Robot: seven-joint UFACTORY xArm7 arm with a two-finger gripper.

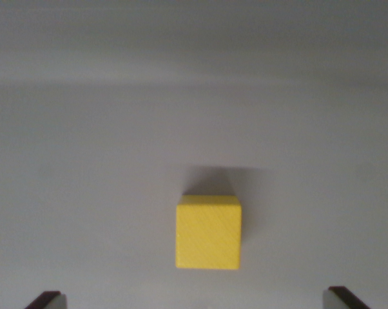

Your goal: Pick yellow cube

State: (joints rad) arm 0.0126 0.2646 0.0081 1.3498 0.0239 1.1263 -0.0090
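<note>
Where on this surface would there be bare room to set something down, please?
Nearly everywhere: the grey surface is bare above the yellow cube, and on the wrist view's left and right of it. The only occupied patch is the cube itself, low in the picture between the open tool's fingertips.

dim, even light | soft blur overall | yellow cube (pixel 207 233) shadow falls behind it

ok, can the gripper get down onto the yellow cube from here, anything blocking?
Probably yes. The yellow cube sits alone on the plain grey surface, nothing beside it. The gripper looks open, fingertips wide apart at the bottom corners, the cube between them and slightly ahead. It likely needs a short advance.
</note>
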